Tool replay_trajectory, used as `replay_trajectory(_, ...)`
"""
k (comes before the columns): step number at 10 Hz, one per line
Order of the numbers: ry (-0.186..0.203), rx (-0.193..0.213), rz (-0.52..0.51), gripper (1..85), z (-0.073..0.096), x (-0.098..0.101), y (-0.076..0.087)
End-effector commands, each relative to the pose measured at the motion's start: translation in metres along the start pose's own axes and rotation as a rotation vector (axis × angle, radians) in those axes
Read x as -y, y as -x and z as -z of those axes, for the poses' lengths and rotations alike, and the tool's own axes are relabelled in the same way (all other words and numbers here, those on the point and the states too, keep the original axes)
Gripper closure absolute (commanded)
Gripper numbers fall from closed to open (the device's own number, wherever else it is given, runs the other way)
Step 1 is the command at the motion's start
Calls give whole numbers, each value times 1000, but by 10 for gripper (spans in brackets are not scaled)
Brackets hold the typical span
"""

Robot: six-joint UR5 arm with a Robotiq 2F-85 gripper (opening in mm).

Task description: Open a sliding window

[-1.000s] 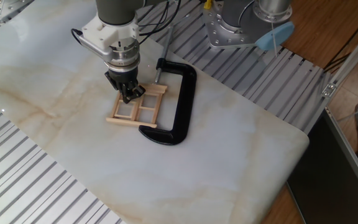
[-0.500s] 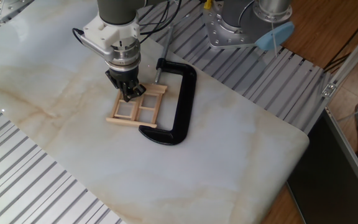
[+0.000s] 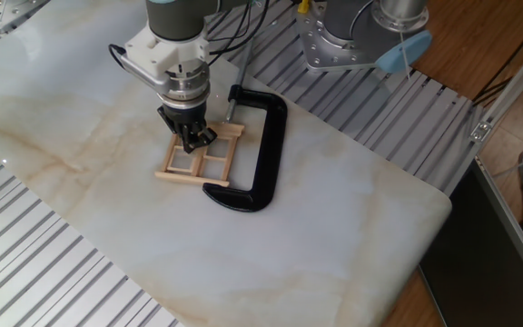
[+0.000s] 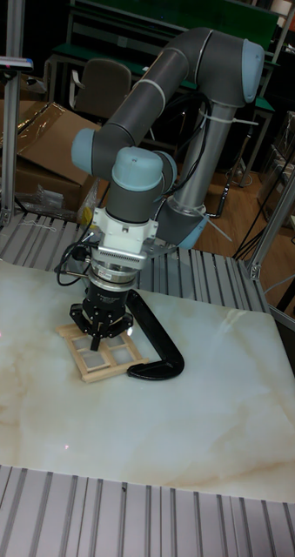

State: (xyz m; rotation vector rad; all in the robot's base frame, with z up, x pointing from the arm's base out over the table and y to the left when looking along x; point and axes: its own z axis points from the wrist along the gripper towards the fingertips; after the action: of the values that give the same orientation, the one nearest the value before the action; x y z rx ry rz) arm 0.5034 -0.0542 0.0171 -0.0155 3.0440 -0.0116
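Observation:
The sliding window is a small pale-wood frame with crossbars, lying flat on the marble slab; it also shows in the tall fixed view as the sliding window. My gripper points straight down onto its far part, fingers together, with the tips set among the sticks. In the tall fixed view the gripper covers the window's upper left part. I cannot tell whether a stick is pinched between the fingers.
A black C-clamp lies against the window's right side and holds its edge; its screw rod points to the far side. The clamp also shows in the tall view. Ribbed metal table surrounds the slab.
The gripper has shifted slightly to the right over the window, staying low on it. The window frame and the clamp look nearly unmoved.

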Motion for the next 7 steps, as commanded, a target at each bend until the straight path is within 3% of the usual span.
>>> replay_trajectory(1,13,16,-11,850,0,-4,6)
replay_trajectory(7,13,23,-6,850,-4,0,6)
